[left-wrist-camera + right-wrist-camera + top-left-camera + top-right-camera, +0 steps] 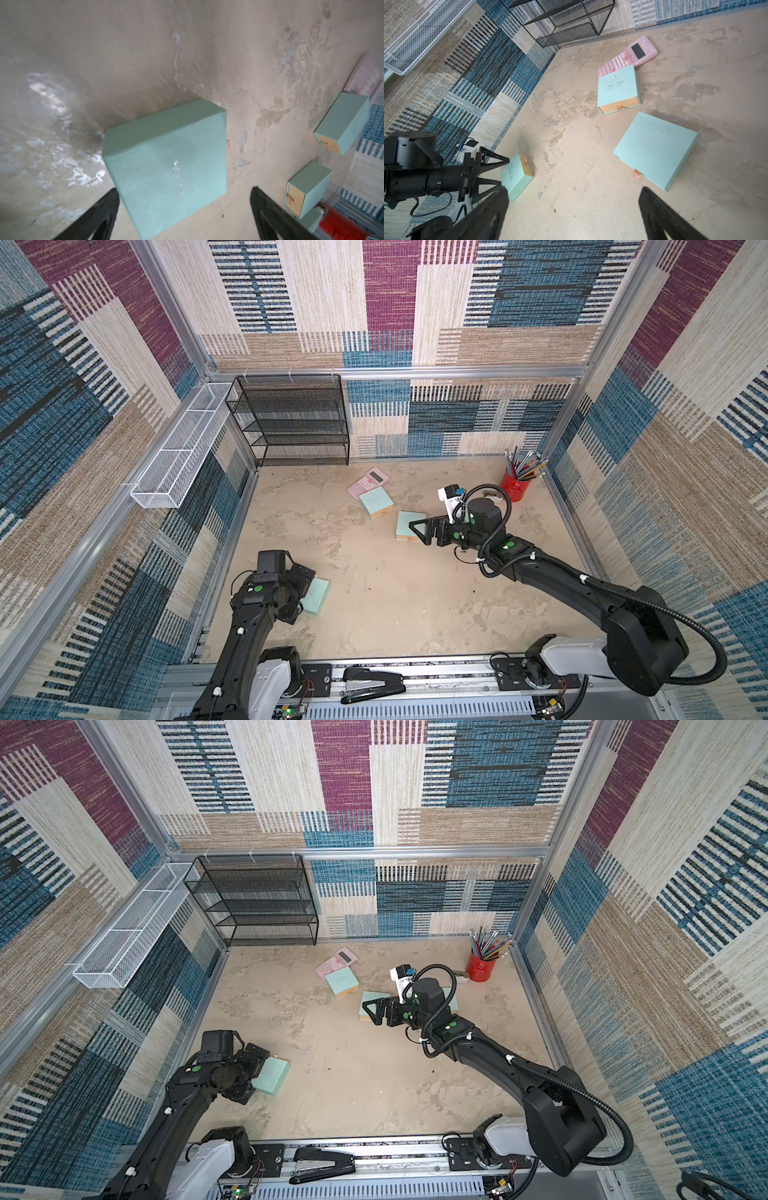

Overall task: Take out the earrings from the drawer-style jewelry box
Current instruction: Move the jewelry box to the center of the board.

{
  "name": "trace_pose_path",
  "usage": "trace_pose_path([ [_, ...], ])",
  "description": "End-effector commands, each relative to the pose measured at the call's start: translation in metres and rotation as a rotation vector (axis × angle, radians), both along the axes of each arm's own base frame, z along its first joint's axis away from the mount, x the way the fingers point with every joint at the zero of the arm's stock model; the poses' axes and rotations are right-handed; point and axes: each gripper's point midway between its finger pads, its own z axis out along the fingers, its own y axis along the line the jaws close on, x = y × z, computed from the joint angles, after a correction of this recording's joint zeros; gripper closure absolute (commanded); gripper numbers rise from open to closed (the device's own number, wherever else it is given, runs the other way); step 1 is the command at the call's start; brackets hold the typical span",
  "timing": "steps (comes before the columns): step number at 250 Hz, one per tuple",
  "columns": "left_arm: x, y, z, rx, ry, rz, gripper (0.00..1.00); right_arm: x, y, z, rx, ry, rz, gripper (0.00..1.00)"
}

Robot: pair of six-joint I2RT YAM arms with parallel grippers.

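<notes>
Top views, left gripper [309,581]: it is hanging over the left edge of the near box [319,597], at the near left of the floor [395,605]. I cannot tell if it is touching the box.
Top views, right gripper [417,533]: it is hovering over the middle box [405,522], with its fingers pointing left.
Top views, far box [376,502]: it is lying partly on a pink calculator [369,480], toward the far wall.
Top views, surroundings: a red cup [515,489] of pencils is standing at the far right, and a black mesh shelf [299,423] is standing at the far left.
Left wrist, left gripper [185,189]: its fingers are standing wide apart and are pinching nothing. The near box [166,158] is lying between them and beyond them.
Right wrist, right gripper [573,189]: its fingers are standing wide apart and are holding nothing, with bare floor showing between them.
Right wrist, middle box [656,149]: it is lying flat with the drawer pushed in, and a ribbon tab [636,173] is sticking out.
Right wrist, far box [617,87]: its tan drawer front is sitting closed.
Right wrist, near box [516,178]: its drawer is also sitting closed, just beside the left gripper [503,172].
Earrings: they are not showing in any view, and I cannot tell which box is holding them.
</notes>
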Motion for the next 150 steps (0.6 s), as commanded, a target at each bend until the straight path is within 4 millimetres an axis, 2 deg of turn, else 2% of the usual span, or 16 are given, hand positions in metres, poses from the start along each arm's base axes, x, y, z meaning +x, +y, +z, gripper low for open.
trace_pose_path([
  [1, 0.029, 0.009, 0.009, 0.084, -0.093, -0.057, 0.02, 0.0, 0.003, 0.009, 0.033, -0.042, 0.016, 0.01],
  [84, 0.103, -0.021, 0.017, -0.037, -0.239, -0.214, 0.02, -0.004, -0.004, 0.0, 0.03, -0.039, -0.007, 0.01],
  [150, 0.139, -0.07, 0.02, -0.111, -0.289, -0.335, 0.02, -0.009, -0.006, -0.011, 0.045, -0.006, -0.019, 0.01],
])
